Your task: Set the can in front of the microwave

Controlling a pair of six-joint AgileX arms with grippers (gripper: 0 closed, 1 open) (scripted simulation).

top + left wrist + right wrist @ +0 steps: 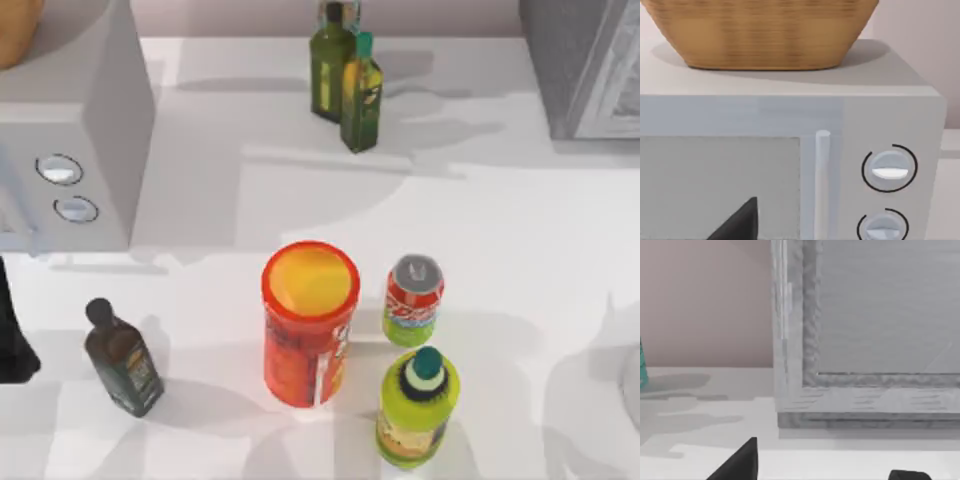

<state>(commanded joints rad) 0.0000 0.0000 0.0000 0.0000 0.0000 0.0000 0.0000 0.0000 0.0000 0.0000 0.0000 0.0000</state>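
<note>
The can [413, 300] stands upright on the white table, right of centre, with a silver top, red body and lime-green base. The pale grey microwave [70, 130] sits at the far left with two round dials [60, 168] and a woven basket [760, 30] on top. My left arm [12, 340] is parked at the left edge in front of the microwave [790, 120]; one dark fingertip [740, 222] sits far off centre, holding nothing. My right gripper [825, 472] is open and empty, facing the darker grey appliance [865, 330], well away from the can.
A tall red-orange canister [308, 325] with a yellow lid stands just left of the can. A yellow-green bottle [417, 405] stands just in front of it. A dark bottle [122, 358] is at front left, two olive bottles [345, 80] at the back, and the darker appliance [585, 65] at back right.
</note>
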